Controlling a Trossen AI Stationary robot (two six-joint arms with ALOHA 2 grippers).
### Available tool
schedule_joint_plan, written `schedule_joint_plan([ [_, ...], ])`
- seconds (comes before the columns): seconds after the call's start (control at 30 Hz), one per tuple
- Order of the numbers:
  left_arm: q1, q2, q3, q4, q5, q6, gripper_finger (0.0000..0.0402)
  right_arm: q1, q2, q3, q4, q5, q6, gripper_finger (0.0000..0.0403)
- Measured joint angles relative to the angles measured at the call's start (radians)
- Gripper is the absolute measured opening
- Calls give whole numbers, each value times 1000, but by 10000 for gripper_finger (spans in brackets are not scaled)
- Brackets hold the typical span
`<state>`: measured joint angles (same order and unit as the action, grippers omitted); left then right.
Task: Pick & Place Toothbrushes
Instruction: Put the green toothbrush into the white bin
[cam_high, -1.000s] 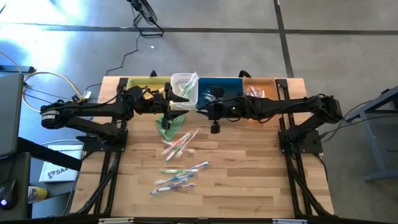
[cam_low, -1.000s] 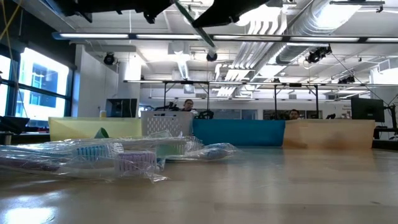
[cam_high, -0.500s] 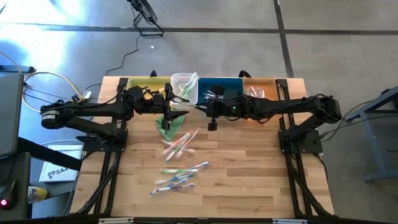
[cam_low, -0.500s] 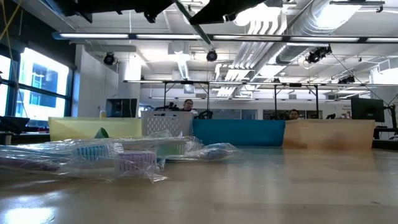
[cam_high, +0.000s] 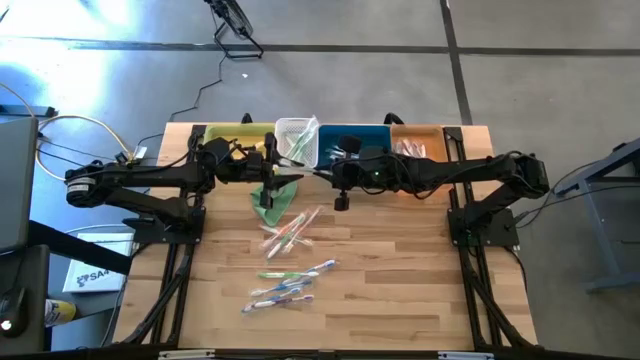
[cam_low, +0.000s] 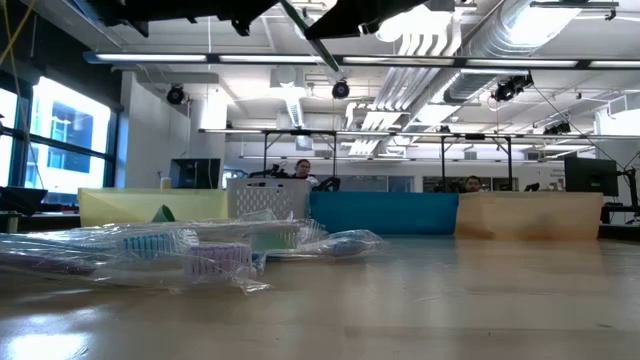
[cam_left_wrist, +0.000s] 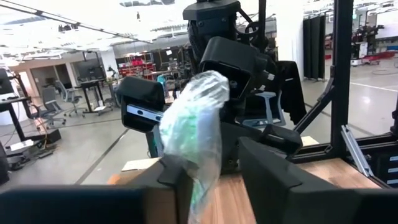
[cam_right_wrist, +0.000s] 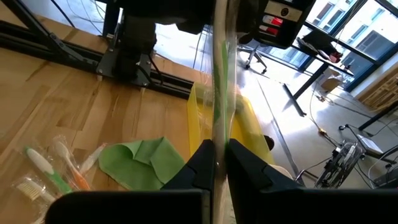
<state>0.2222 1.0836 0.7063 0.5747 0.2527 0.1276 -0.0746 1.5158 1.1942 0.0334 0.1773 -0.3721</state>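
Toothbrush (cam_right_wrist: 219, 74) — clamped in right gripper (cam_right_wrist: 217, 163), sticking past fingertips.

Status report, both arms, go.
Right gripper shut on a green wrapped toothbrush, held up off the table. Left gripper open, fingers either side of its other end. Green cloth lies on the table below, clear of both.

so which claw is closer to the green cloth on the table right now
The left claw. It hangs right above the green cloth, at its far edge. The right claw, shut on a wrapped toothbrush, is off to the cloth's right, in front of the blue bin.
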Motion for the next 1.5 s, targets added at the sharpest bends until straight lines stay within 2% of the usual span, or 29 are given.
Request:
schedule_joint_plan([
  [0.43,0,0,0,0,-7,21,12,1,-1,0,-2,-1,-2,15],
  [0.77,0,0,0,-17,-4,51,8,1,-1,0,-11,-1,-2,19],
  [0.87,0,0,0,-21,-3,52,10,1,-1,0,-11,6,6,50],
  [1.1,1,0,-2,-28,4,62,8,23,-7,0,-36,24,9,163],
  [1.23,47,-7,-2,-34,8,68,8,56,-16,0,-87,140,9,214],
  [1.4,151,-7,-2,-74,34,46,8,94,-44,0,-222,266,27,241],
  [1.5,227,-8,-2,-108,55,20,8,107,-63,0,-292,267,78,241],
])
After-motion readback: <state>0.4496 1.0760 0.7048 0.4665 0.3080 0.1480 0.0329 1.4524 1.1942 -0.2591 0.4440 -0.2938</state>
